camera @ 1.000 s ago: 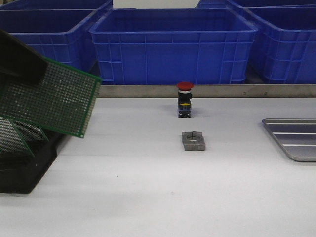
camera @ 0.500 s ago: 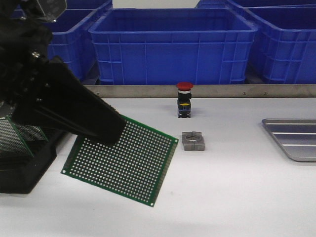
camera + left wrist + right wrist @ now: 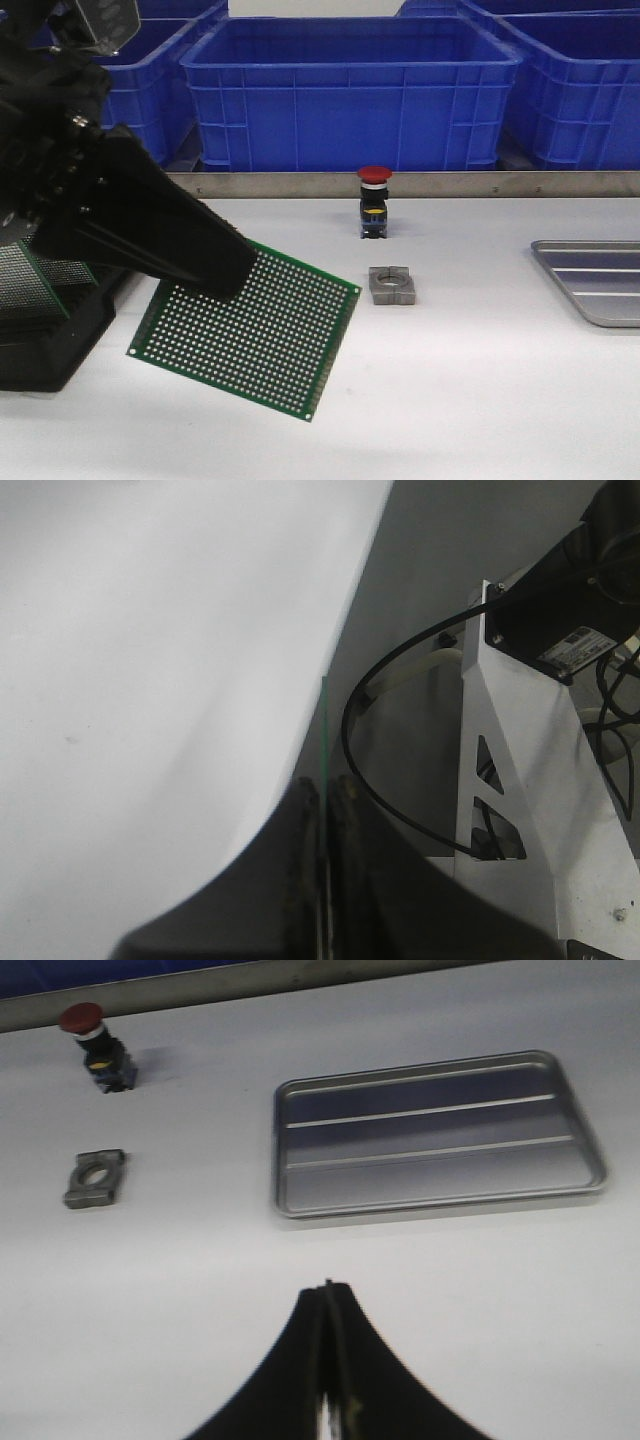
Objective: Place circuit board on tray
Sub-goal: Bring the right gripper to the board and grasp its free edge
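Blue bins (image 3: 350, 90) line the far edge of the table (image 3: 470, 400), behind the red push button (image 3: 374, 200). The tray (image 3: 600, 282) lies flat, well right of the button. The black rack (image 3: 50, 340) sits far left of the button. The left gripper (image 3: 322, 810) is clamped on the circuit board (image 3: 250, 328), held tilted above the table, left of the button. The right gripper (image 3: 328, 1310) has its fingers together, holding nothing. The metal bracket (image 3: 391, 285) lies just before the button.

White table (image 3: 480, 380): tray (image 3: 598, 281), clamp (image 3: 391, 285), button (image 3: 373, 202).
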